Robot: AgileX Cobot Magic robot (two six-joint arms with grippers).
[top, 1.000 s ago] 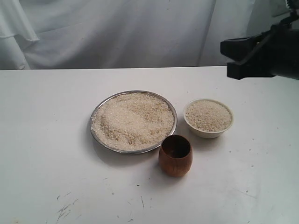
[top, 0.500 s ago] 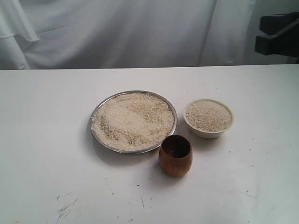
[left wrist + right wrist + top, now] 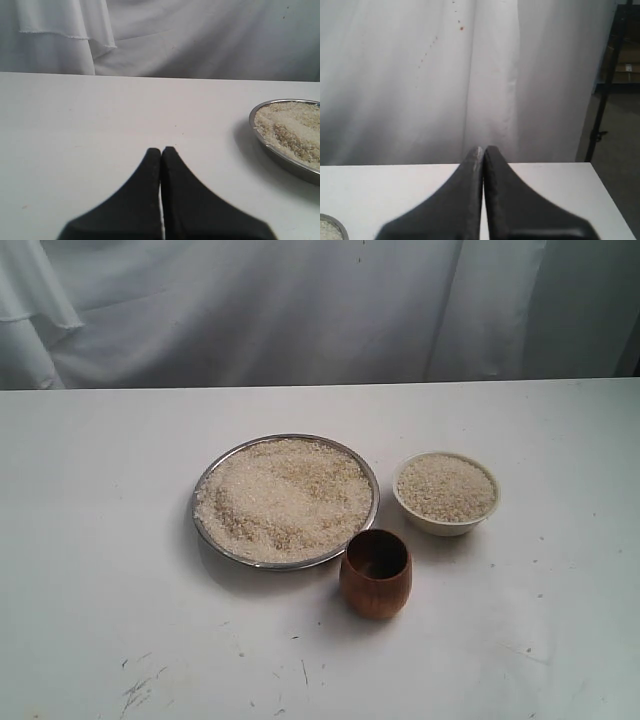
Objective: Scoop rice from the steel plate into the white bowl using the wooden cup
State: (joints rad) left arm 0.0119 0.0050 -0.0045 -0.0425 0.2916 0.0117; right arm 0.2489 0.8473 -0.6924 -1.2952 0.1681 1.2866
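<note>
1. While both are clenched empty, my left claw (image 3: 161,149) hovers over the desk (image 3: 75,115) near the steel plate (image 3: 280,159).
2. My right claw (image 3: 483,148) hangs near the desk's edge by the curtain (image 3: 420,75).
3. Rice (image 3: 285,498) heaps the plate mid-desk; the white bowl (image 3: 440,525) and wooden cup (image 3: 375,585) stand just beside it.

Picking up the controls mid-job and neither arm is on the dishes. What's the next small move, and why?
Probably keep the right gripper, empty now, shut and finish drawing it back from the wooden cup. The cup stands upright, unheld, beside the steel plate heaped with rice. The white bowl already looks nearly full, so the scooping looks done.
</note>
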